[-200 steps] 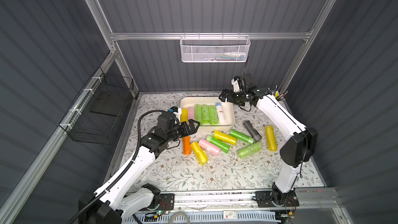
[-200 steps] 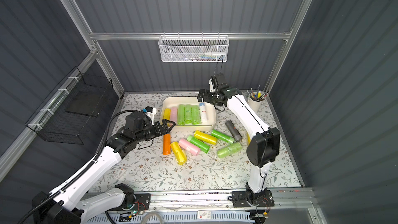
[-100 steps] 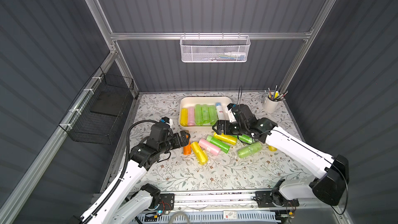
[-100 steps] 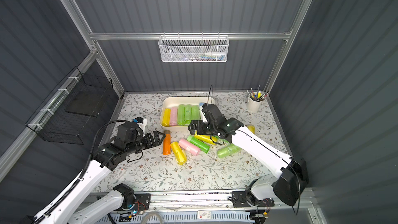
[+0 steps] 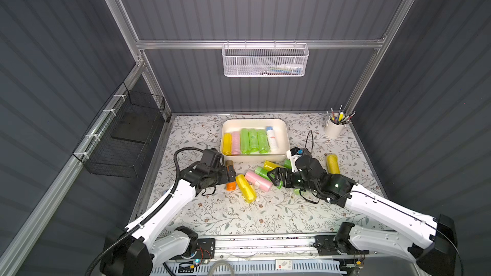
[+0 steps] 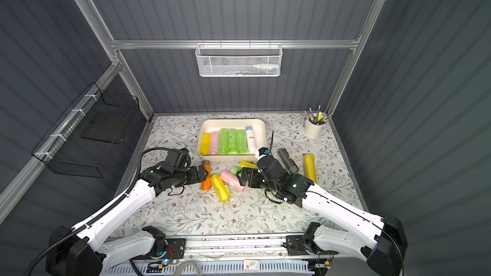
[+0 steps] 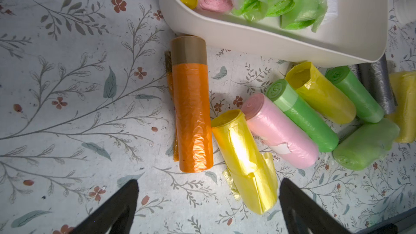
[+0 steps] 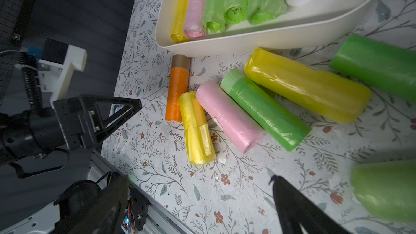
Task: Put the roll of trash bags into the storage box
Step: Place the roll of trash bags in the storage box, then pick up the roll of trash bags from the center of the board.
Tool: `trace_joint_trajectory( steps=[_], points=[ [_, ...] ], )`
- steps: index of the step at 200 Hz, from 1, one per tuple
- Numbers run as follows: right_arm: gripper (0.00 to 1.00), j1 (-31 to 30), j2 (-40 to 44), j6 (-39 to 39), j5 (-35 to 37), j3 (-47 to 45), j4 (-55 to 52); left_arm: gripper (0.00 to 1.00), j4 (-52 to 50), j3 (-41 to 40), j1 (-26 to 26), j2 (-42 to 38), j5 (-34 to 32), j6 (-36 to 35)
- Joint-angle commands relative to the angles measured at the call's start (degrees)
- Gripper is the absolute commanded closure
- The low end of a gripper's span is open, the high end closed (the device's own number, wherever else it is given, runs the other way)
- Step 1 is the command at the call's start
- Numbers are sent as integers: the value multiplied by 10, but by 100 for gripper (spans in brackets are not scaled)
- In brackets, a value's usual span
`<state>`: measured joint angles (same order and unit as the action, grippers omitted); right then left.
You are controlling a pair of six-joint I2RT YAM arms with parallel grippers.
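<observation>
The cream storage box point(image 5: 286, 139) sits at the table's middle back, holding several rolls: yellow, pink, green and white. Loose rolls of trash bags lie just in front of it: an orange roll point(image 7: 192, 113), a yellow roll point(image 7: 243, 154), a pink roll point(image 7: 279, 131), plus green and yellow ones. My left gripper point(image 5: 229, 175) hovers open over the orange roll point(image 5: 230, 185); in the left wrist view the left gripper point(image 7: 209, 187) holds nothing. My right gripper point(image 5: 275, 177) is open above the pink and green rolls, and the right gripper point(image 8: 198, 181) is empty.
A grey roll point(image 6: 288, 160) and a yellow roll point(image 5: 332, 163) lie to the right. A pen cup point(image 5: 335, 128) stands at the back right corner. A white mesh basket point(image 5: 265, 61) hangs on the back wall, a black wire basket point(image 5: 125, 134) on the left wall.
The right arm swung from the box's back right corner down to the loose rolls in front of it. The left gripper drew back from the box's front left corner to over the orange roll.
</observation>
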<state>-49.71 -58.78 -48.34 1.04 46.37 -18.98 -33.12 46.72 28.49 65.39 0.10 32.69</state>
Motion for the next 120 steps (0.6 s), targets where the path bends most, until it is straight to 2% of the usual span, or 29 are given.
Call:
trace_joint_trajectory(
  steps=[1,42,120],
  points=[
    [1,-3,18,-24,18,-29,29,5,21,14,-4,22,-22,-18],
    [1,-3,18,-39,18,-77,56,12,43,14,-5,49,-17,-24],
    [1,-3,68,-63,12,-156,127,18,53,28,-9,95,-18,-37]
  ],
)
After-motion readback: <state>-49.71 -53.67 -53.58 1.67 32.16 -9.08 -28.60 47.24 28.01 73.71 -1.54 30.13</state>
